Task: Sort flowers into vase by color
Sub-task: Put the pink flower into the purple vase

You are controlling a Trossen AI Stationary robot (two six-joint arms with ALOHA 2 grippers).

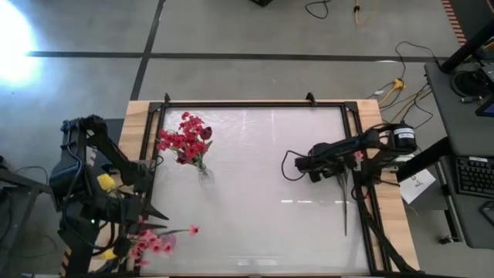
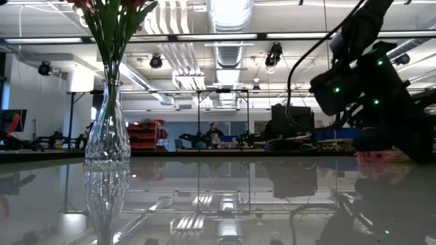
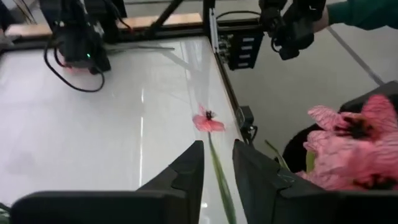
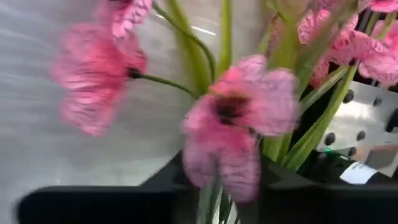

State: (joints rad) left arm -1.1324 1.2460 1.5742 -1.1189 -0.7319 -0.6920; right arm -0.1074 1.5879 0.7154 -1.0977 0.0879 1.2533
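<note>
A glass vase stands left of the table's middle, holding red blossoms. My right gripper, near the right edge, is shut on a pink spray whose long stem trails toward the near edge. My left gripper is at the near left corner, open by a narrow gap. A green stem with one pink blossom runs well below its fingers along the table. More pink blossoms lie beside it. Yellow buds sit by the left arm. My right gripper holds the pink spray by its bunched green stems, just below the blossoms, pinched between the two fingers. A blossom hides the place of contact. The blossoms reach out past the fingertips and the long stem trails behind.
A black frame edges the white table, and a wooden border lies outside it. Cables hang by the right arm. A desk with a keyboard stands to the right. The table's middle holds nothing.
</note>
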